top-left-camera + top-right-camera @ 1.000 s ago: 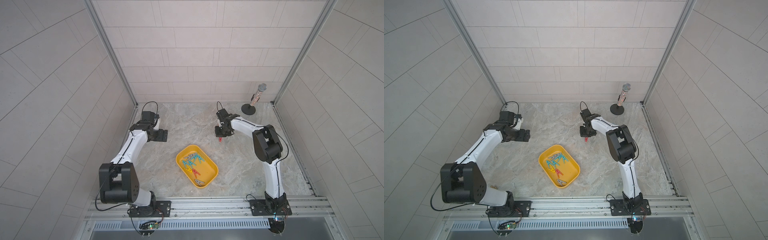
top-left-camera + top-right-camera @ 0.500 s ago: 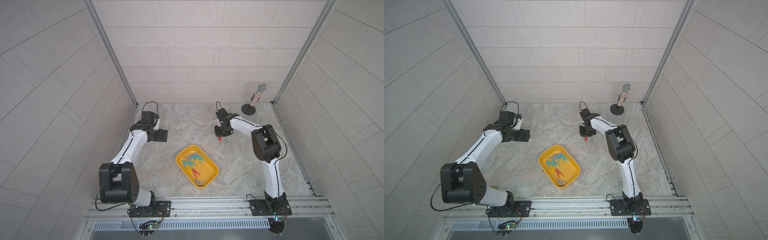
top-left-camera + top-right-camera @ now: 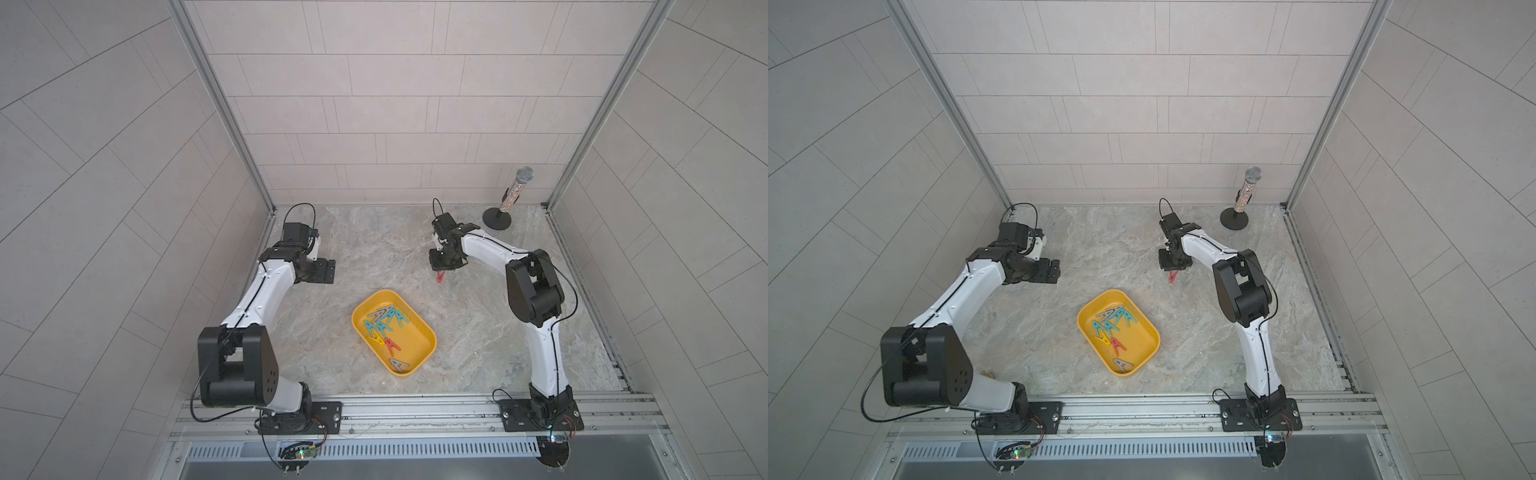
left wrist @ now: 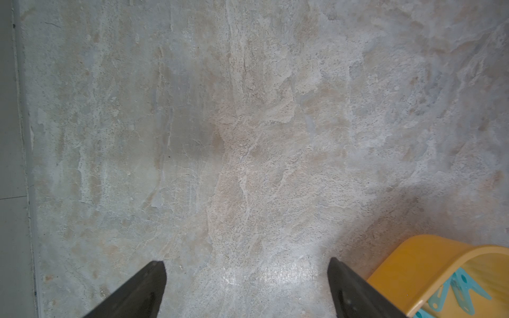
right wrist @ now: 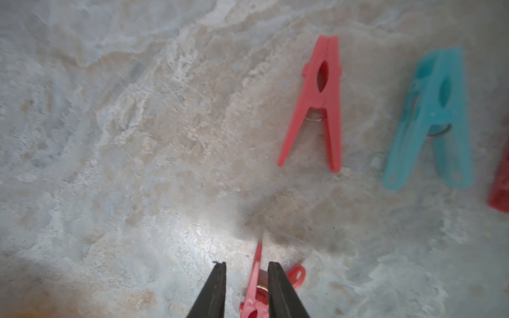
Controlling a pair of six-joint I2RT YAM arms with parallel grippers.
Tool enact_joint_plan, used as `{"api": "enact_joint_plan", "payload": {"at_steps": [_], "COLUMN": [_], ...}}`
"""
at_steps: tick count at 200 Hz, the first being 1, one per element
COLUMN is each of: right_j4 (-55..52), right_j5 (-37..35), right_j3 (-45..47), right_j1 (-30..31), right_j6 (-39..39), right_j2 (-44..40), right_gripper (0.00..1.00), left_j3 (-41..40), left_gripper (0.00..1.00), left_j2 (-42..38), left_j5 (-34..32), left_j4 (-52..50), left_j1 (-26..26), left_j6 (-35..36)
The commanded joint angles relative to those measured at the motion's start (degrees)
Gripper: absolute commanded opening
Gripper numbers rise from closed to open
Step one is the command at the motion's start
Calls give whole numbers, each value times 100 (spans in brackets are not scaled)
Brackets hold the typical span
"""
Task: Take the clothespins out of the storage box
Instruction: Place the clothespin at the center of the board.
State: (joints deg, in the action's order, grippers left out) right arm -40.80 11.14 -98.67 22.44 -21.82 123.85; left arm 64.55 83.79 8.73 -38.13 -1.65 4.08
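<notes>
Right gripper (image 5: 247, 265) points down at the worktop (image 3: 374, 245) on the far side of the storage box (image 3: 417, 344). Its black tapered fingers are parted. A red clothespin (image 5: 254, 289) stands on edge between them, against one finger with a gap to the other, so nothing clamps it. Further from the box, the right wrist view shows a second red clothespin (image 5: 316, 104) lying flat and a teal clothespin (image 5: 435, 121) beside it.

Left gripper (image 4: 245, 275) hangs released and empty, jaws wide, over bare worktop near the box's far-left corner (image 4: 429, 261).

The worktop is matte and stone-like, mottled grey and beige with pale veins. Walls (image 3: 395, 104) of large pale tiles with thin joints enclose it, with aluminium posts at the far corners. In the far corner beyond the box, on the right arm's side, a glittery microphone (image 3: 515, 189) stands upright on a round black base. A ribbed aluminium rail (image 3: 415, 411) on the box's near side carries both arm bases.

The box is glossy yellow plastic, a shallow rectangle with rounded corners and a low rim. Inside lie more clothespins (image 3: 384, 326): small A-shaped pegs in teal, grey, yellow and red.
</notes>
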Motion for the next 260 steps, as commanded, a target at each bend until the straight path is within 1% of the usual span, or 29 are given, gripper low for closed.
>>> {"api": "enact_joint_plan", "payload": {"at_steps": [1,27,66,135,191,260], "right_j4": [-271,-325,-272,-255,-82,874], "right_j5": [-80,48,237,311,276,55], "right_j3": [-175,-197,18,598,1191,2311], "right_j1": [-25,-9,113,678,1401,2624], "right_j6": [103,125,135,276,407,327], "right_j2": [-428,-625,-1085,-2000,-2545,-3063], "right_gripper": [30,30,30,30,29,29], "left_j3": [1,-11,-11,-6,-11,-56], "left_gripper": [100,100,100,100,99,99], "left_j2": [-79,-68,-59,-50,-44,-152], "left_j5": [-22,-22,-42,-66,-160,-311], "left_j4": [-90,-96,-84,-83,-64,26], "left_j1": [-44,-46,-41,-52,-63,-176], "left_j6": [54,45,49,49,15,-56]}}
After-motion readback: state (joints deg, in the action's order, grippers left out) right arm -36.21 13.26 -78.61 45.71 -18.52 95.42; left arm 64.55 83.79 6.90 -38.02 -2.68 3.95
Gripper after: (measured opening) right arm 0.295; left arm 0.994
